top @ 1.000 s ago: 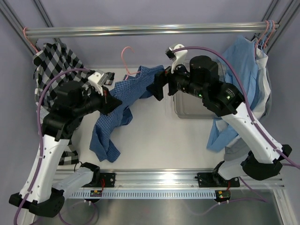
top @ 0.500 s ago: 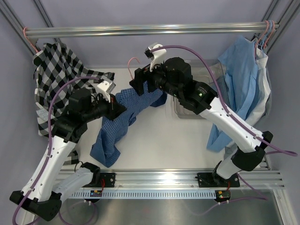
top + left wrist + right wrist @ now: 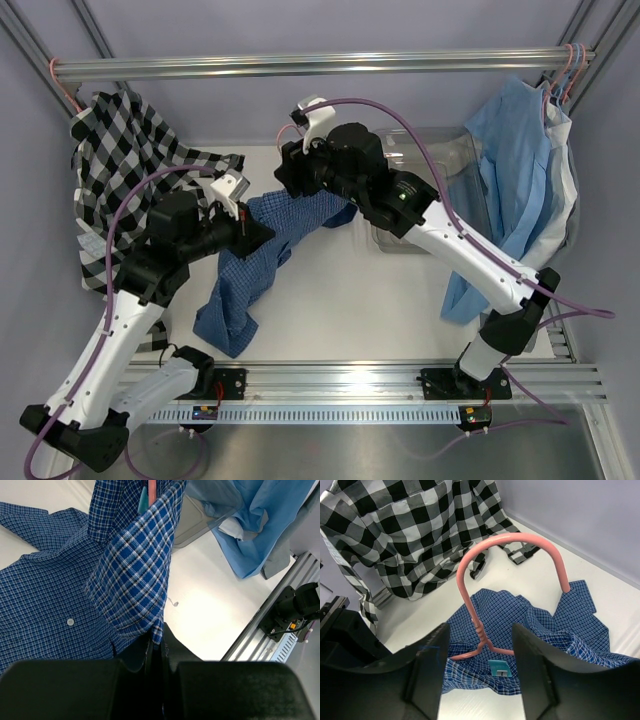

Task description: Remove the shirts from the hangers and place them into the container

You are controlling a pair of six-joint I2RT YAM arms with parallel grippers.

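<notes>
Right gripper [image 3: 480, 630], jaws apart, straddles the hanger [image 3: 510, 536] neck while left gripper [image 3: 159, 640] clamps a fold of the blue shirt [image 3: 50, 595] draped between them; we judge cloth light and limp, wire stiff but slick, best gripped at its twist.

Draped shirt [image 3: 250, 270] is held up above the table [image 3: 340, 300] between hung shirt [image 3: 120, 140], left, and container [image 3: 392, 240], right.
</notes>
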